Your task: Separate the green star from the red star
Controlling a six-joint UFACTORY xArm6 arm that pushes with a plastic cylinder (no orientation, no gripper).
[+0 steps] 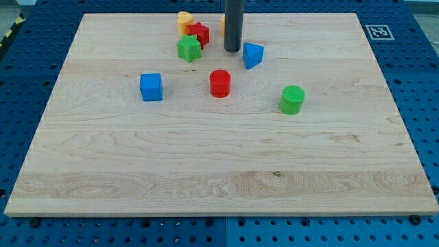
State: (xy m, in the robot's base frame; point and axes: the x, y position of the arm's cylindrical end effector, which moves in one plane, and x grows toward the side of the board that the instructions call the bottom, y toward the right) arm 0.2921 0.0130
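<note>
The green star (188, 49) lies near the view's top, touching the red star (199, 33) just above and to its right. A yellow block (184, 20) sits behind the red star at its left. My tip (232, 50) stands on the board to the right of both stars, a short gap away from them. It is just left of the blue triangular block (252, 55). An orange block (222, 24) is mostly hidden behind the rod.
A blue cube (151, 87) lies at the left of centre, a red cylinder (219, 83) in the middle, and a green cylinder (292, 99) to the right. The wooden board (219, 171) rests on a blue perforated table. A marker tag (376, 31) sits at the top right.
</note>
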